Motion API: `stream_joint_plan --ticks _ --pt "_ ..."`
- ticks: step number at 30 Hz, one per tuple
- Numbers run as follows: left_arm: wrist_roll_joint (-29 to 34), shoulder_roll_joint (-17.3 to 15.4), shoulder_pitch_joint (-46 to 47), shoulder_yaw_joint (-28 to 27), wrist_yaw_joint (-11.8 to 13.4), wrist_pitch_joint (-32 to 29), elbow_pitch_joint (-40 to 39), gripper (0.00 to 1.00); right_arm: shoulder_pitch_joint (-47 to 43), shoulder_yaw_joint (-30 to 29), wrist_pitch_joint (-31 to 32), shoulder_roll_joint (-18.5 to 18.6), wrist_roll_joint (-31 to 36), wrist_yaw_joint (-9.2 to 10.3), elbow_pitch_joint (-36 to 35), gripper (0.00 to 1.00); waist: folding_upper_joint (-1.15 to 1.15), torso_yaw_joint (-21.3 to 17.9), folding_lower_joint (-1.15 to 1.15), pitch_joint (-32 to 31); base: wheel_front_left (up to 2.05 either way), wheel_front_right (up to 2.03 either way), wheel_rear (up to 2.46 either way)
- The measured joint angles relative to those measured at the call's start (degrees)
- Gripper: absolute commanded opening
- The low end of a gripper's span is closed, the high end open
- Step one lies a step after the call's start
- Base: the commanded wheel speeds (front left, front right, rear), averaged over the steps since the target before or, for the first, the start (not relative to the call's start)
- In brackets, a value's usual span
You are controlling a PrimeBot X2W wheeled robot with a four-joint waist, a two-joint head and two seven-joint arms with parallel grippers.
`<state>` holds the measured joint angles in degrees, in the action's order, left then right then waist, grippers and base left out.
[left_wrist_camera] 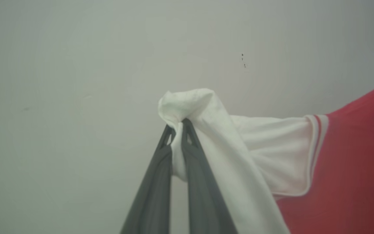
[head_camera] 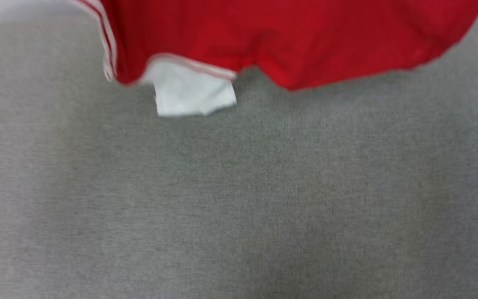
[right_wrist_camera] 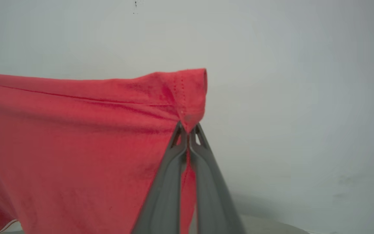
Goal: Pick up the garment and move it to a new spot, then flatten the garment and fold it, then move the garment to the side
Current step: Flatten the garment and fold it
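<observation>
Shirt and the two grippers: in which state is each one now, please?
shirt: lifted, hanging between both grippers over the grey surface
left gripper: shut on the shirt's white sleeve
right gripper: shut on a red hemmed corner of the shirt

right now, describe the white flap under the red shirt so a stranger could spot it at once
Start at the wide grey fabric surface; the red garment hangs across the top of the head view above it. Below the garment's lower edge, left of centre, droops the white sleeve, a squarish flap. It is the sole white patch, capped by red-white striped trim.
</observation>
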<state>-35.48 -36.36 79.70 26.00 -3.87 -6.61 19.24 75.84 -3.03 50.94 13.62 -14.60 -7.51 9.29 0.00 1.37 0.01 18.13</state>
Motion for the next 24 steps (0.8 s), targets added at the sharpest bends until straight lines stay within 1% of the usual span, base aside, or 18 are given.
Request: stream_joint_plan --ticks 2,7,12,15,19,24 --pt "1.3 -0.6 4.2 -0.3 -0.2 0.7 2.5 0.0 3.7 -0.1 -2.9 -1.5 1.2 0.0 1.5 0.0 0.0 -0.5 0.0 2.9 0.0 0.0 0.0" --pt "5.3 -1.7 15.1 -1.1 -0.2 4.6 7.4 0.0 12.3 0.4 -12.2 -4.1 3.9 -0.01 5.7 0.0 0.0 -2.2 0.0 10.1 0.0 0.0 0.0" --pt "7.6 -1.8 22.8 -1.2 -0.4 6.8 10.6 0.0 18.9 1.1 -21.6 -4.9 5.4 -0.01 9.8 0.0 0.0 -4.0 0.01 16.5 0.0 0.0 0.0" --pt "7.6 -0.9 24.9 -1.3 -0.1 7.2 12.0 0.0 21.5 1.8 -26.5 -4.9 5.6 -0.01 13.6 0.0 0.0 -5.0 0.01 19.8 0.0 0.0 0.0" --pt "7.5 0.4 25.3 -1.1 0.4 7.8 13.3 0.0 24.3 3.7 -31.6 -4.6 4.8 -0.01 19.0 0.0 0.0 -5.6 0.01 23.7 0.0 0.0 0.0" --pt "7.0 0.7 24.6 -1.1 0.6 9.2 14.1 0.0 25.2 6.6 -35.0 -3.8 2.6 -0.01 25.3 0.0 0.0 -5.7 0.01 27.6 0.0 0.0 0.0"
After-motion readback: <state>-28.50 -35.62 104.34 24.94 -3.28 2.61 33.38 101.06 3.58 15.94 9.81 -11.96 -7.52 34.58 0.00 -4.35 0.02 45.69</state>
